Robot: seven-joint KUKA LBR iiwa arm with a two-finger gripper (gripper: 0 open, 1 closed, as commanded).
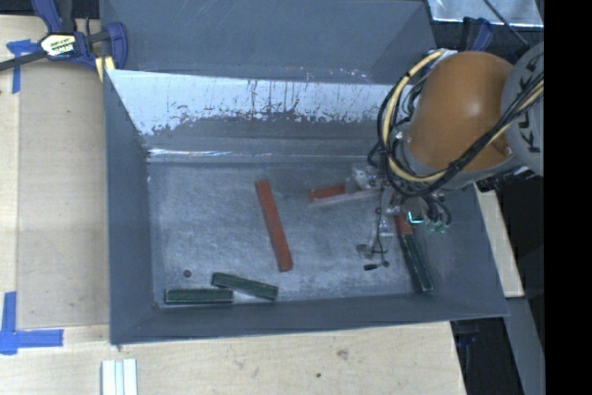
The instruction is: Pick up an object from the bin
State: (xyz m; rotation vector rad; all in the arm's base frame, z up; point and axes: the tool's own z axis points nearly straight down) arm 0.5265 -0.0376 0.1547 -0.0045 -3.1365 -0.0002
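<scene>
My gripper (377, 240) hangs low over the right part of the bin floor, below the arm's orange cover. A short red-brown piece (326, 193) lies just to its upper left, apart from it. A dark green bar (416, 265) lies close on its right, along the foot of the right wall. A long red-brown stick (274, 225) lies slanted in the middle of the floor, well left of the gripper. I see nothing held in the gripper.
Two dark green bars (199, 296) (245, 286) lie end to end along the front wall at the lower left. A small dark speck (187, 274) sits just above them. The arm's cover and cables hide the right rear of the bin.
</scene>
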